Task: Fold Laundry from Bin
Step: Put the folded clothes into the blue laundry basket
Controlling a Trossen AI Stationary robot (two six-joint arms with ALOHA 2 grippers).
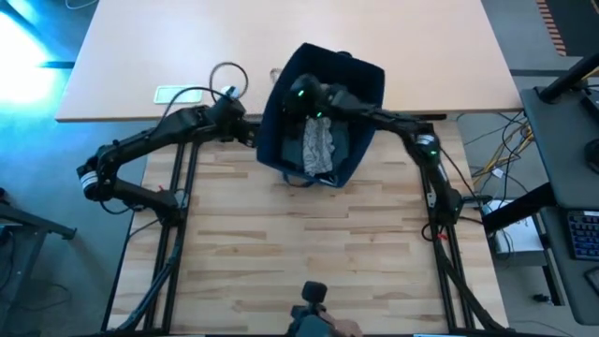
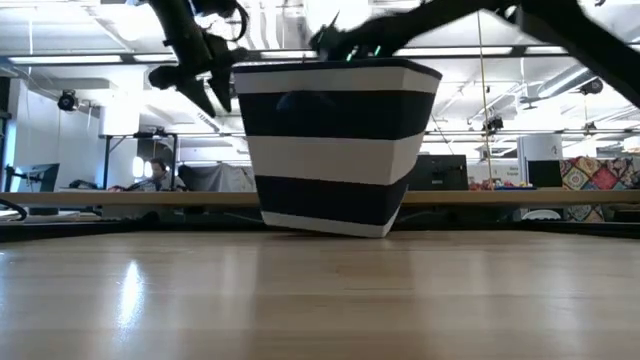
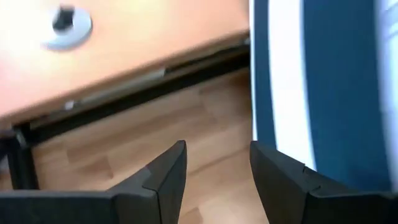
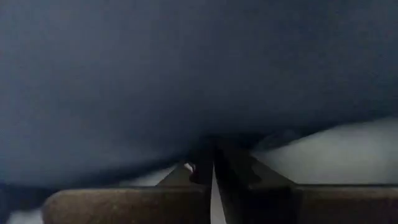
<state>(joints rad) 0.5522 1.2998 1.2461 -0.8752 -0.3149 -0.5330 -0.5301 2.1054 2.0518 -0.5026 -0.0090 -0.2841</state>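
The bin (image 1: 323,117), navy with white stripes (image 2: 335,150), is tipped at the table's far middle. Inside it lies a grey-white patterned garment (image 1: 318,145) among dark cloth. My right gripper (image 1: 304,94) reaches into the bin from the right, over its rim, and is shut (image 4: 211,168) among dark navy cloth. My left gripper (image 1: 251,133) hangs open (image 3: 217,162) just outside the bin's left wall (image 3: 323,93), above the wooden table, touching nothing. My right gripper's shut fingertips (image 4: 233,165) are pressed into dark navy cloth (image 4: 205,118) inside the bin, slanting down from the table's right. The cloth fills the view. I cannot tell whether a fold lies between the fingers, or whether it is a garment or the bin's lining.
Beyond the table's far edge stands a lighter tabletop (image 1: 140,56) with a looped cable (image 1: 227,77), a flat white item (image 1: 178,94) and a grey grommet (image 3: 68,28). A camera mount (image 1: 314,300) sits at the near edge. Bare wood (image 1: 309,234) spreads in front of the bin.
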